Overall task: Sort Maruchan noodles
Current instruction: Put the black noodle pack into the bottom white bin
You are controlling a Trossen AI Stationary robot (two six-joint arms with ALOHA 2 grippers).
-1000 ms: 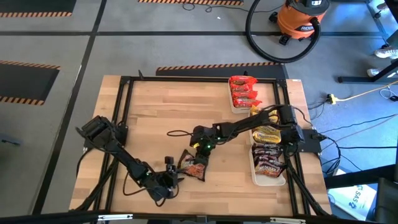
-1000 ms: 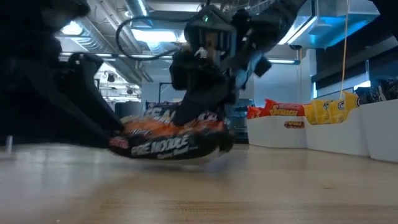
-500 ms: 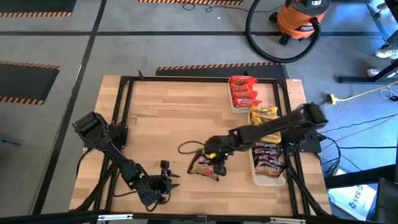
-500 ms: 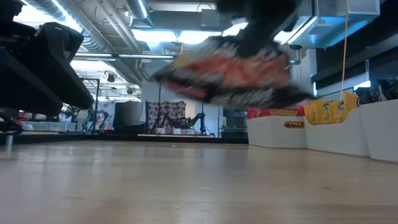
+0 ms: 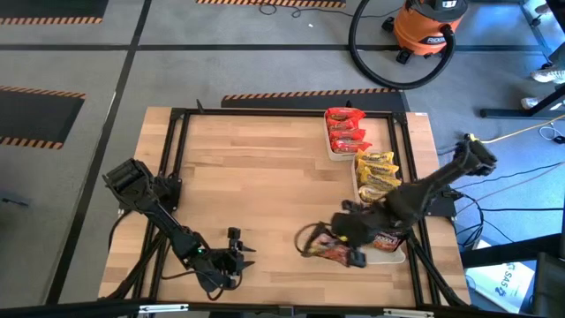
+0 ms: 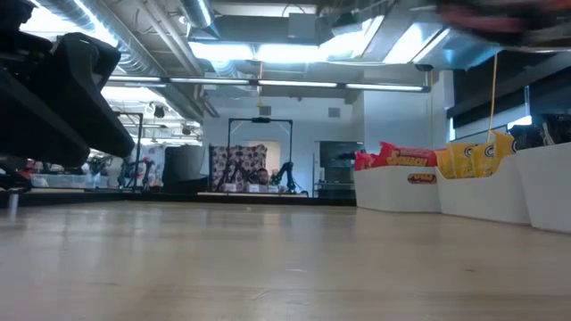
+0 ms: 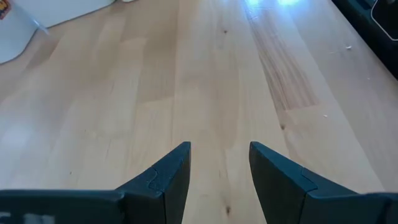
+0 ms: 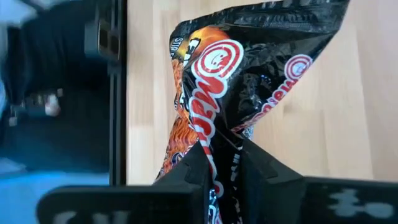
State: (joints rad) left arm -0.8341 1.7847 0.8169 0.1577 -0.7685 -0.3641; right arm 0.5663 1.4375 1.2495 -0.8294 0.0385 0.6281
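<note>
From overhead, a light wooden table [image 5: 256,177] edged by a black metal frame stands on a grey floor. Beyond its far side sit an orange shop vacuum [image 5: 428,26] with a looped black hose. Along the table's right edge three white trays run in a line from far to near: the far tray [image 5: 332,150] holds red noodle packets [image 5: 346,131], the middle one yellow packets [image 5: 375,168], and the near tray [image 5: 388,257] dark brown packets [image 5: 385,240]. The right arm reaches in from the table's right side, raised, and its right gripper [image 5: 342,249] holds a dark noodle packet [image 5: 334,252] just beside the near tray's inner edge. The left arm folds along the near left corner, with the left gripper [image 5: 237,259] low over bare wood, well apart from the trays.

From table height, bare wood stretches towards a workshop with ceiling lights. The white trays stand at the right, with red packets [image 6: 406,157] and yellow packets [image 6: 477,156] showing above their rims. A dark bulk of an arm fills the left edge.

The left wrist camera shows its two dark fingers [image 7: 168,174] spread apart over bare wood with nothing between them.

The right wrist camera shows its fingers [image 8: 264,168] pinched tight on the crumpled end of the black packet [image 8: 249,74], which carries a red swirl logo and orange flames; its lettering is too creased to read. The black frame bar and the floor lie beyond the table edge.
</note>
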